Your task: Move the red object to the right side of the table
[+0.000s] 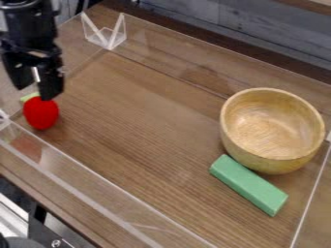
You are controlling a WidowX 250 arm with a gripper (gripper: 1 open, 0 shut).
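At the far left we have the gripper (35, 81) hanging over the table (142, 136), pointing down, its two dark fingers (53, 81) spread apart with nothing between them. Just below it, and a touch toward us, sits the red object (42, 113), a small toy fruit with a bit of green at its top, resting on the wood close to the left acrylic wall. From this view we cannot tell whether the fingertips touch it or merely hover above; they look very near, but the fruit is not gripped. Behind, toward the back edge, a small clear folded stand (104, 32) rests on the wood. Moving across, the middle of the table is bare wood grain. On the right stands a wooden bowl (272, 130), empty as far as we can see, and just in front of it lies a flat green block (249, 184), close to the bowl's base. We judge the task barely begun: the fruit is on the left side, so grasping, carrying across and setting down on the right all remain. The free wood near the bowl and block looks like a fair landing place. We can read no brands, labels or writing anywhere.
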